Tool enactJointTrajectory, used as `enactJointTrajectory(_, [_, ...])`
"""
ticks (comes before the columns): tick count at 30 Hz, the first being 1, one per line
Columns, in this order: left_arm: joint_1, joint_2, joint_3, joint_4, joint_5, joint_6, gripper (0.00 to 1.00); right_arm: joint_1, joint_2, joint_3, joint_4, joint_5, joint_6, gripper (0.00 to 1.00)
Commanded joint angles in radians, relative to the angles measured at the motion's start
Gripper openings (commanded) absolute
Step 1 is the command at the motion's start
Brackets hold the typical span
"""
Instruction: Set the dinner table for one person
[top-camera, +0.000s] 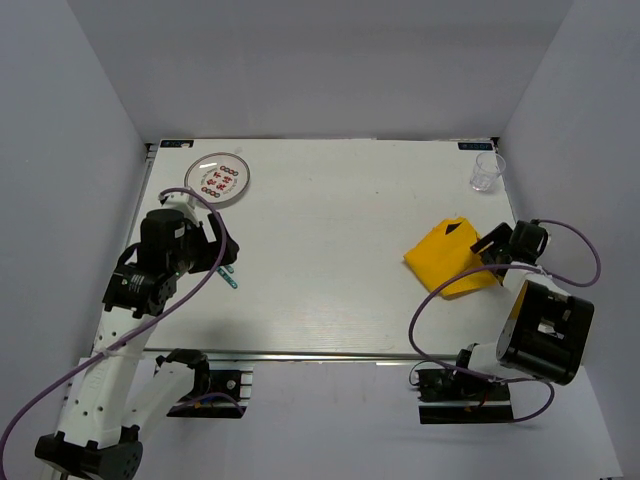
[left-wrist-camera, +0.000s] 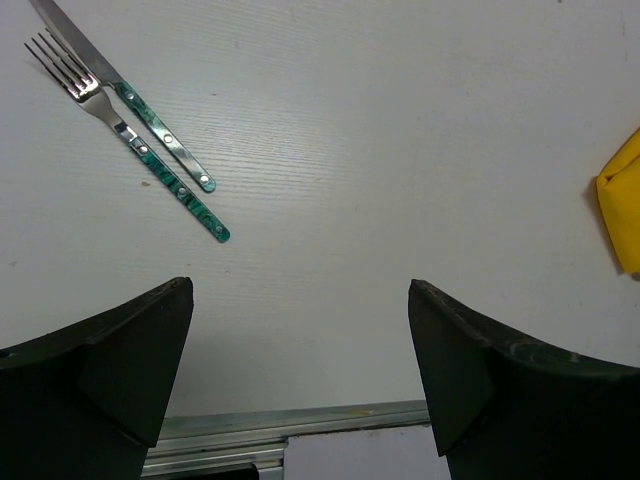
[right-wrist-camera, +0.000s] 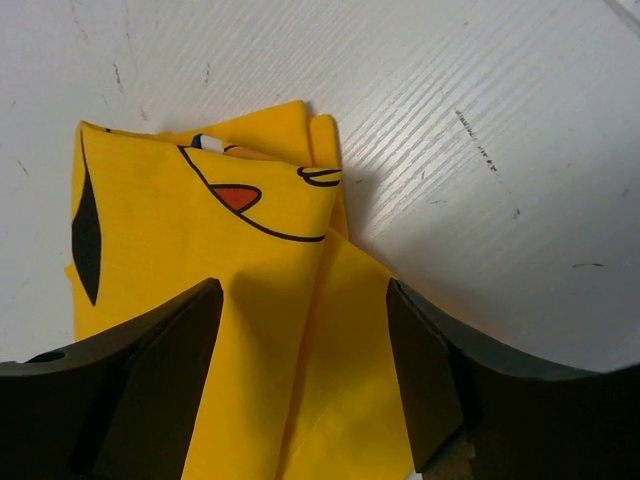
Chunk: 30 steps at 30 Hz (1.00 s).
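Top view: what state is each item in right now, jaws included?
Placemat: folded, lying on the table.
Plate: right side up, empty.
Cup: upright, looks empty.
Fork and knife: lying side by side.
Left jaws: open, nothing between.
Right jaws: open, astride the placemat.

Worktop (top-camera: 330, 250): white with fine grey streaks; silver rail (top-camera: 320, 354) on its near edge.
Cloth (right-wrist-camera: 250, 300), worktop right: bright yellow, black line drawing, black patch, small orange-red patch.
Fork (left-wrist-camera: 150, 165) and knife (left-wrist-camera: 120, 90), worktop left: silver metal, mottled green handles with silver rivets.
Plate (top-camera: 218, 178), worktop far left: pale, red motifs.
Cup (top-camera: 488, 172), worktop far right: colourless, transparent.
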Motion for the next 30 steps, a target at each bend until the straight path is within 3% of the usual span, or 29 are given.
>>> enactJointTrajectory(1, [-0.006, -0.024, -0.01, 0.015, 0.014, 0.009, 0.98, -0.008, 0.048, 0.028, 0.091, -0.07, -0.024, 0.71])
enactJointTrajectory(4, [-0.015, -0.018, -0.009, 0.018, 0.014, 0.011, 0.98, -0.006, 0.069, 0.046, 0.084, -0.067, -0.045, 0.6])
enactJointTrajectory(7, [-0.015, 0.002, -0.003, 0.018, 0.014, 0.012, 0.98, -0.006, 0.065, 0.044, 0.093, -0.037, -0.041, 0.56])
enactJointTrajectory(14, [-0.024, 0.025, 0.003, 0.015, 0.049, 0.015, 0.98, -0.008, 0.095, 0.092, 0.108, -0.021, -0.042, 0.61])
enactJointTrajectory(26, [-0.024, 0.016, 0.002, 0.017, 0.053, 0.02, 0.98, -0.006, 0.181, 0.101, 0.093, -0.035, -0.033, 0.57])
enactJointTrajectory(30, [-0.024, 0.019, 0.003, 0.015, 0.053, 0.022, 0.98, -0.003, 0.194, 0.11, 0.092, -0.054, -0.029, 0.39])
